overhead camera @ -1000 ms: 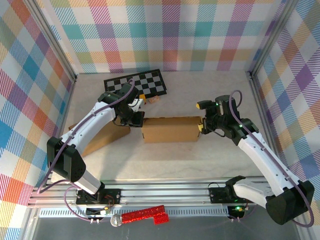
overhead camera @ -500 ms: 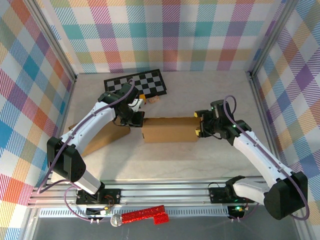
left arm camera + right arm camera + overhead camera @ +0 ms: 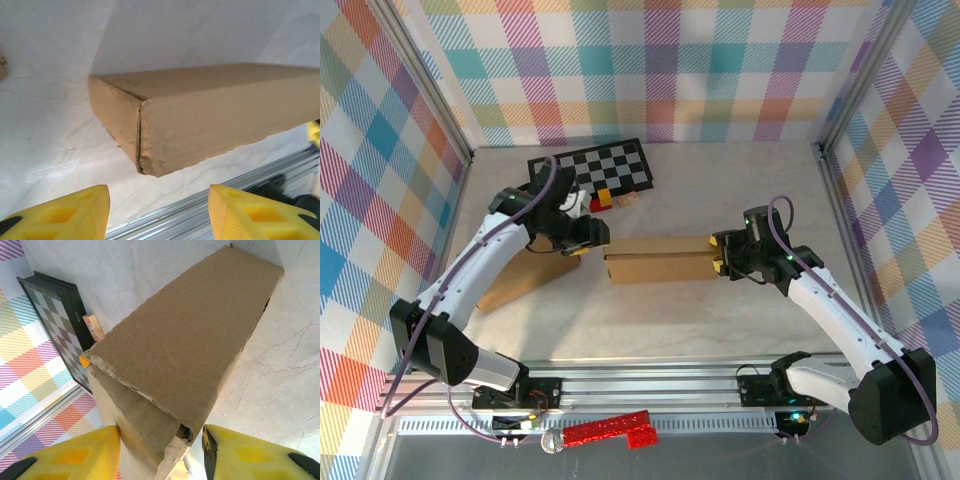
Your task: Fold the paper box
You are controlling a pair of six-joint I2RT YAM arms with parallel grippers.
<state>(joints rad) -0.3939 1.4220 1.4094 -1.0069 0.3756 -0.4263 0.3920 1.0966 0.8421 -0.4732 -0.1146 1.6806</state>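
Though oblong, paper box (image 3: pixel 660 262) ragged-ended.

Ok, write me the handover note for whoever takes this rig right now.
Left gripper: jaws open, empty, aimed at the left end of the cardboard box, short of it.
Right gripper: jaws straddle the box's right end; can't tell whether they pinch it.
The box lies lengthwise between the two grippers; a second cardboard piece lies partly under the left arm.
Done: box body formed, left end looks closed.
Left: the right end's flap looks loose; probably tuck it, then see to the second piece.
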